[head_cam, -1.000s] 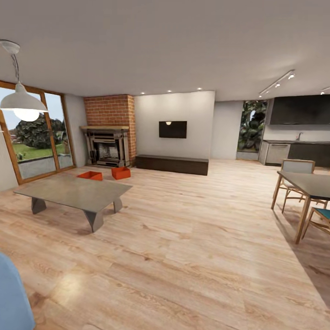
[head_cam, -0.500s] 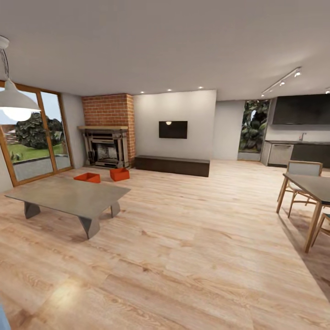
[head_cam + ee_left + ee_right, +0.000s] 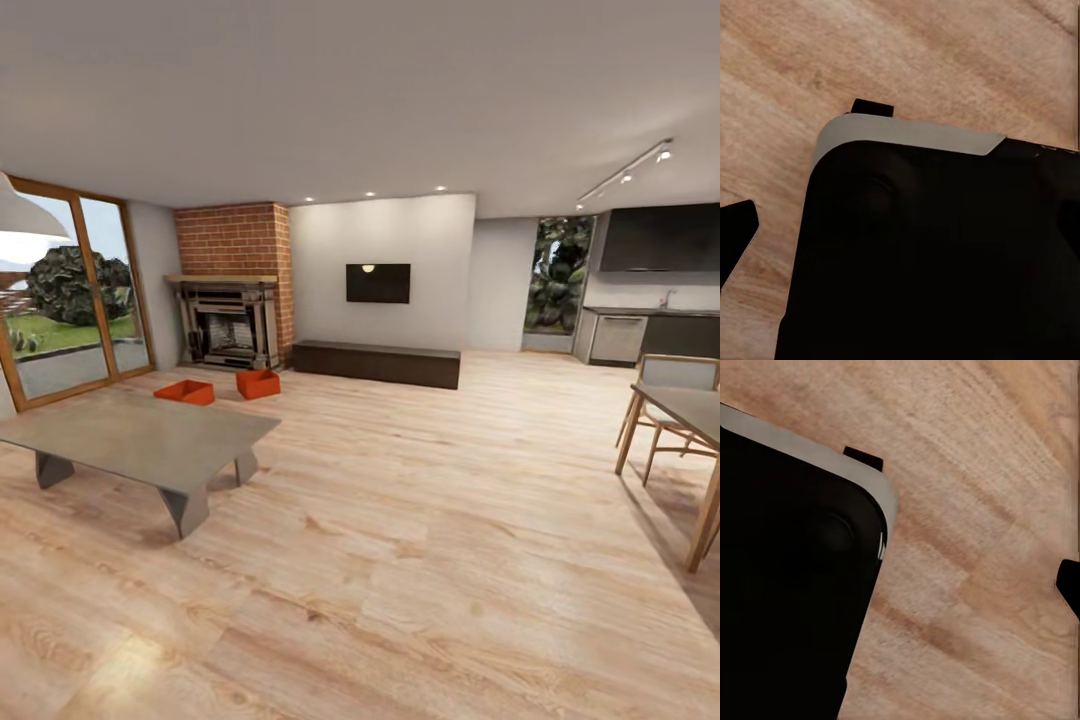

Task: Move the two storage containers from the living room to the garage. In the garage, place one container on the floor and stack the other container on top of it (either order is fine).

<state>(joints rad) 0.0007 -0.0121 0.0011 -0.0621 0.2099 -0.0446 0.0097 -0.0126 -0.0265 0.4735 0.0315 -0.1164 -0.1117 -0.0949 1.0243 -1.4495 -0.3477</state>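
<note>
In the head view I am in the living room with its light wood plank flooring. The two storage containers, orange-red low bins, sit on those planks in front of the brick fireplace: one further left, the other to its right, a small gap between them. Both lie far ahead of me, beyond the grey coffee table. In the left wrist view one dark fingertip shows at the picture's edge over the planks, and in the right wrist view a fingertip likewise; nothing is held. The garage is out of view.
A low dark bench runs along the back wall under a TV. Wood-framed glass doors are at left. A dining table with chairs stands at right. My black base shows in the wrist views.
The whole head view has shifted: the camera has moved forward and turned a little, so the coffee table and lamp slid left and the blue sofa corner left the picture.
</note>
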